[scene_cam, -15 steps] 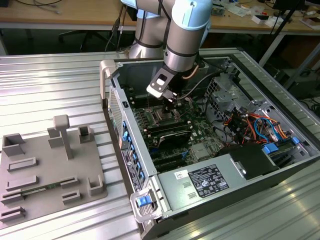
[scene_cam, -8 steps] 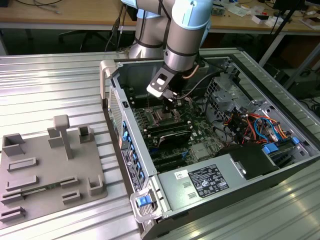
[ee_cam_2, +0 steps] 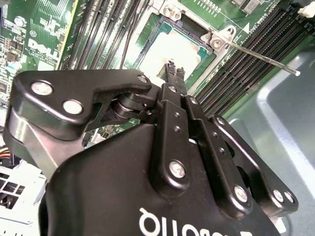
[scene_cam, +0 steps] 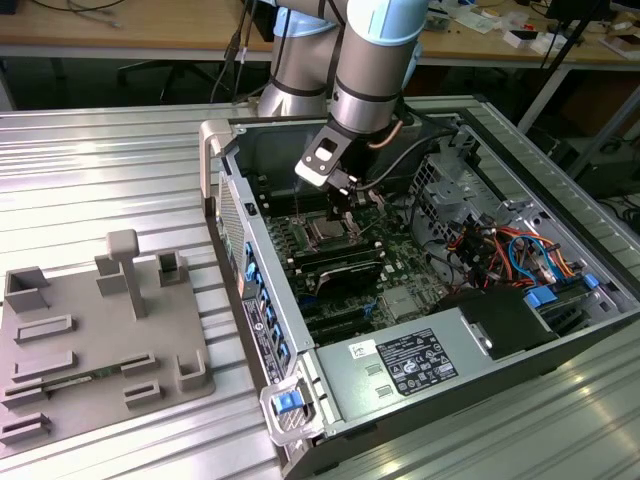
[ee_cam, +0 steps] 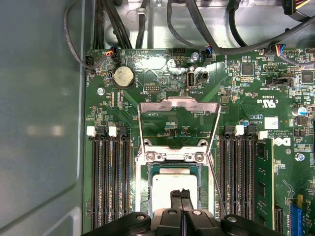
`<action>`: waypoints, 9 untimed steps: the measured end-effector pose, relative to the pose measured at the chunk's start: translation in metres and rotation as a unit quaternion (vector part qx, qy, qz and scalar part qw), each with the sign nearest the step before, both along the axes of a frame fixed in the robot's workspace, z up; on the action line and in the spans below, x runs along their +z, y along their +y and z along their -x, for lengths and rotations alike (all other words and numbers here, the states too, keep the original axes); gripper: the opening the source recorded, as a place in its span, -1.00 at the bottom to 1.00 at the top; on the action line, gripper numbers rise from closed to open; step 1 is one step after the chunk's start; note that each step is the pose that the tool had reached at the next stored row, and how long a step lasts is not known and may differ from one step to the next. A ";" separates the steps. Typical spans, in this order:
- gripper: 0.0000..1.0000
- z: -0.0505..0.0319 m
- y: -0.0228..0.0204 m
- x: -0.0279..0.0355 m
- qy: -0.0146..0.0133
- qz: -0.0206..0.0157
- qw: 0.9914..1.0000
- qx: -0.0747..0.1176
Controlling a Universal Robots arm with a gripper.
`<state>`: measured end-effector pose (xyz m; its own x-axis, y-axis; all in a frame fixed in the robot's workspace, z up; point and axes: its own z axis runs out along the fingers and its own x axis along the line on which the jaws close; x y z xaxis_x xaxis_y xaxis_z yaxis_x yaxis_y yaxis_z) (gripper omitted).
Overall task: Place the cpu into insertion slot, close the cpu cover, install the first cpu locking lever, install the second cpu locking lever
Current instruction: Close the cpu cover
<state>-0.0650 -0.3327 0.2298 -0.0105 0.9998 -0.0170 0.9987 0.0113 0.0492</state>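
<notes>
Right over the cpu (ee_cam: pixel 164 186), the hand (ee_cam: pixel 181 193).

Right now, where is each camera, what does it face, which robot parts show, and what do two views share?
Exterior view: off the arm, looking down into the open case; arm and gripper show.
First wrist view: on the wrist, facing the motherboard and raised cover; fingertips show.
Second wrist view: on the wrist, looking past the gripper body to the cpu.
Shared: both wrist views show the cpu and shut fingertips.
</notes>
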 end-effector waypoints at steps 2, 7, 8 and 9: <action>-0.79 0.0000 0.0000 0.0001 0.000 0.000 1.000 0.000; -0.79 0.0000 0.0000 0.0004 0.000 0.000 1.000 0.000; -0.79 -0.0003 0.0000 0.0004 0.000 0.000 1.000 0.000; -0.79 -0.0012 0.0000 0.0004 0.000 0.000 1.000 0.001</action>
<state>-0.0638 -0.3327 0.2302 -0.0118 0.9998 -0.0171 0.9987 0.0126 0.0491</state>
